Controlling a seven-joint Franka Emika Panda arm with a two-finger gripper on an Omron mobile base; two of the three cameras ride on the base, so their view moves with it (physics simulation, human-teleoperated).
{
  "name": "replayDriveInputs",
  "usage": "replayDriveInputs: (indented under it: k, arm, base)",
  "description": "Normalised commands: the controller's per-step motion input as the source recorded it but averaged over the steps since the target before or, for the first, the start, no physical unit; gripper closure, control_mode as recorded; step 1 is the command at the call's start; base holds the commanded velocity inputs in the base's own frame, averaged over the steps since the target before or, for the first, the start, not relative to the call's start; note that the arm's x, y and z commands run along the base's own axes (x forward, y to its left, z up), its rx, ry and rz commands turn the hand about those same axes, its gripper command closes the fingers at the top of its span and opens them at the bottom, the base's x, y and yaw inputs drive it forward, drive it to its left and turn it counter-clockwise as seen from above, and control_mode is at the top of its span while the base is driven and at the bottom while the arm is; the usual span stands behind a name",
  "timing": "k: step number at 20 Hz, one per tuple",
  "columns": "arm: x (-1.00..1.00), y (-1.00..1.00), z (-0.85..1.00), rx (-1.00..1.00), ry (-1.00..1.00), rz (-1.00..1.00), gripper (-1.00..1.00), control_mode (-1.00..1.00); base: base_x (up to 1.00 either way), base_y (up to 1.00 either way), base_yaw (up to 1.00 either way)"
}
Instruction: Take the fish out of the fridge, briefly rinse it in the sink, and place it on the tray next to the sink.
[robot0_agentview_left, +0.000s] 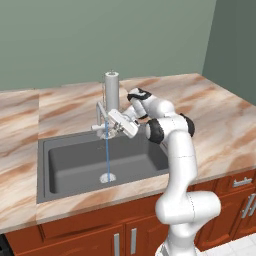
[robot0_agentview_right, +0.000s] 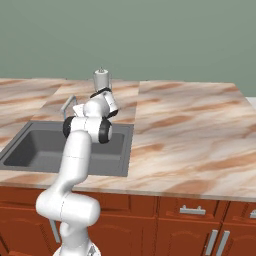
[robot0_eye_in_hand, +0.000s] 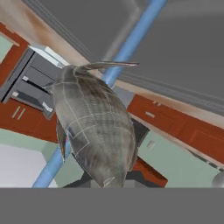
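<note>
Fish (robot0_eye_in_hand: 94, 127) clamped in gripper (robot0_agentview_left: 111, 131), arm bent over sink (robot0_agentview_left: 60, 172), under water stream (robot0_agentview_left: 106, 150).

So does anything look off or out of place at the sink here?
Nothing stands out. The gripper holds the fish in the blue water stream running from the faucet into the sink; no spill shows on the countertop.

Fish (robot0_eye_in_hand: 94, 127): grey-silver, scaled body with darker back, thin tail fin at the far end; held up in the air above the sink (robot0_agentview_left: 75, 167), right beside the falling blue stream of water (robot0_agentview_left: 106, 150). Sink: rectangular dark grey basin set in marbled brown countertop, water splashing on its floor. Silver cylindrical faucet (robot0_agentview_left: 111, 85) stands upright at the back rim, running.
</note>
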Motion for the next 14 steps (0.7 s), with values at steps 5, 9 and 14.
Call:
replayDriveInputs:
  k: [5,9,14]
  arm:
    - [-0.07,0.12,-0.01,0.0,0.03,0.0,1.0,-1.0]
    - [-0.78,0.0,0.0,0.01,0.05,0.0,1.0,-1.0]
    - [-0.17,0.0,0.0,0.0,0.0,0.0,1.0,-1.0]
  base:
    - [0.0,0.0,0.0]
    - [0.0,0.0,0.0]
    - [0.0,0.0,0.0]
